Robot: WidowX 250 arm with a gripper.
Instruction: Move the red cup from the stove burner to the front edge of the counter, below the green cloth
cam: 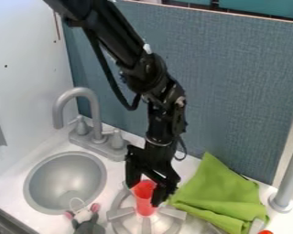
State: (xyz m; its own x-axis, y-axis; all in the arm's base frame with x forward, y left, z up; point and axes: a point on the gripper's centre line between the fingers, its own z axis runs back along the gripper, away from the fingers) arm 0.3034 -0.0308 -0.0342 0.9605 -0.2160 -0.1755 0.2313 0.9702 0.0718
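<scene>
Above the stove burner, at the lower middle of the view, is my gripper [144, 188], pointing down. Its fingers are on either side of a red cup [145, 199] and look open. The cup is upright, its open mouth up between the fingers and its base over the grey burner [146, 224]. I cannot tell whether the base touches the burner. A crumpled green cloth [219, 196] lies just to the right of the gripper. To the lower left, a grey plush mouse [86, 224] with pink ears lies between the sink and the burner.
At the left is a round grey sink [66, 183], with a grey faucet [82, 93] behind it. A blue-grey panel [235, 91] rises behind the counter. A grey post [290, 178] stands at the right edge. Part of an orange-red thing [266, 232] shows at the bottom right.
</scene>
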